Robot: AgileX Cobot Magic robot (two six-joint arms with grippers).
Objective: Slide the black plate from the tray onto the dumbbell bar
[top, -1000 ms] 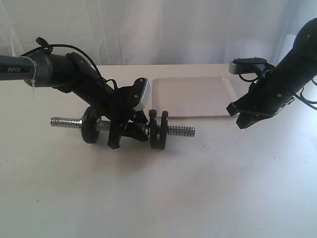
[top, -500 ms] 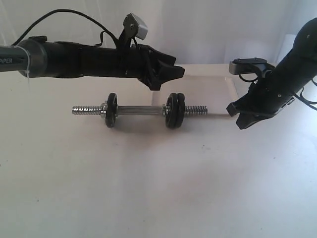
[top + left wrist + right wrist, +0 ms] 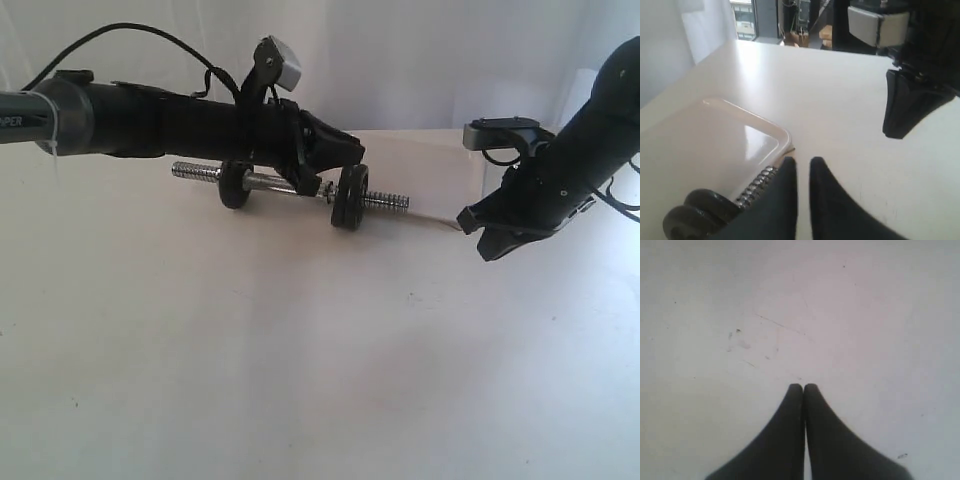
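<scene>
The left end effector [image 3: 802, 161] is almost clenched, with a thin slit between its fingers, and grasps nothing. Just beside it is the tilted dumbbell bar [image 3: 385, 201], with the black plate [image 3: 350, 197] on it near the tray [image 3: 705, 135]. The right end effector [image 3: 803, 386] is clenched over bare counter [image 3: 865, 315], well apart from the bar.

Your left arm [image 3: 150, 120] is a matte black tube with a grey collar and white lettering beside it. A thin black cable [image 3: 130, 26] loops over it, and a small pale grey camera box [image 3: 283, 58] sits near the wrist. Your right arm [image 3: 590, 130] is black too, with a grey bracket [image 3: 500, 132]. The left gripper [image 3: 803, 162] and right gripper [image 3: 803, 387] have smooth black fingers tapering to rounded tips.
</scene>
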